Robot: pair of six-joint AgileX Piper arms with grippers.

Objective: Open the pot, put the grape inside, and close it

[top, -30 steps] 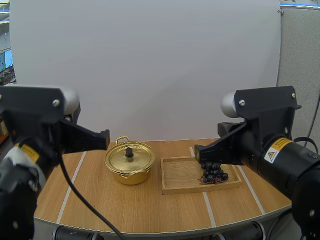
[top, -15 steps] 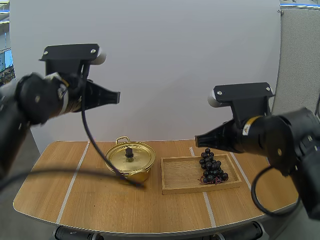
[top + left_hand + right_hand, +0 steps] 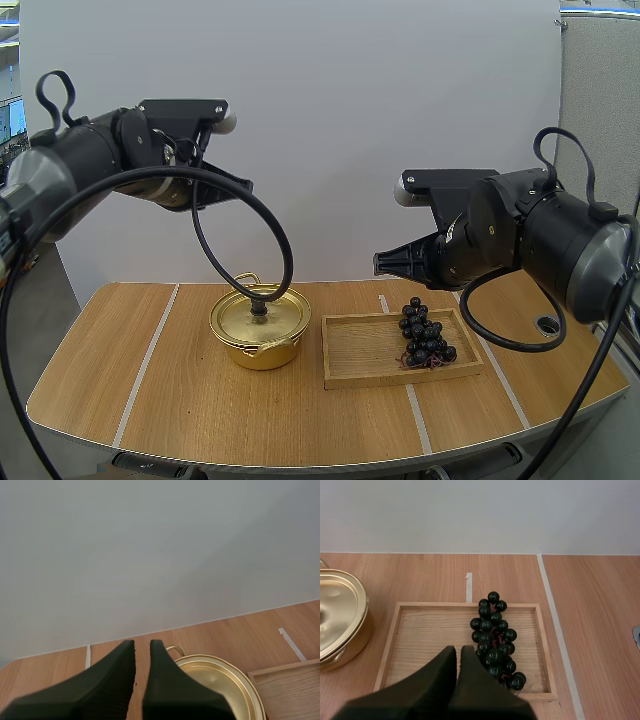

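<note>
Item 1: pot (image 3: 258, 352), gold, sitting on the table (image 3: 150, 390); lid (image 3: 240, 318) resting on it, black knob (image 3: 259, 306) standing upright at its centre.

Item 2: bunch of grapes (image 3: 424, 335), dark, lying in the right part of the wooden tray (image 3: 360, 350) (tray sitting just beside the pot).

Item 3: left end effector (image 3: 142, 645), hanging high above the table to the left of the pot; fingers pressed together, gripping nothing.

Item 4: right end effector (image 3: 458, 652), hovering above the tray, near the grapes; fingers pressed together, carrying nothing.
</note>
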